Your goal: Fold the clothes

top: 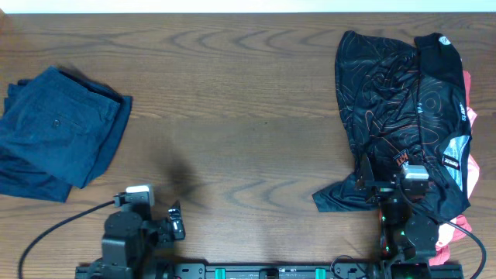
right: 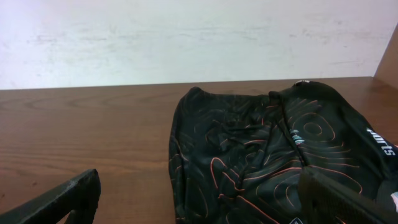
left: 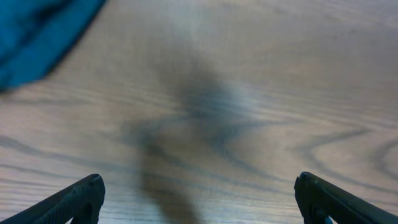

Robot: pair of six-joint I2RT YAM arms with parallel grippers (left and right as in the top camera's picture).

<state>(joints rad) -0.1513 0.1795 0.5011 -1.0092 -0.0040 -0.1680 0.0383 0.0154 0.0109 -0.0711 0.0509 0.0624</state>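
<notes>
A black patterned shirt [top: 399, 101] with orange lines lies crumpled at the right of the table, over a pink garment [top: 453, 229]. It fills the lower right of the right wrist view [right: 261, 155]. Folded dark blue pants [top: 58, 132] lie at the far left, and a corner of them shows in the left wrist view [left: 37, 31]. My right gripper [top: 378, 188] is open, raised over the shirt's near edge [right: 199, 199]. My left gripper [top: 174, 221] is open and empty over bare wood near the front edge [left: 199, 199].
The wooden table [top: 232, 93] spans the view between the two garments. A white wall [right: 186, 37] rises behind the table's far edge. The arm bases stand along the front edge.
</notes>
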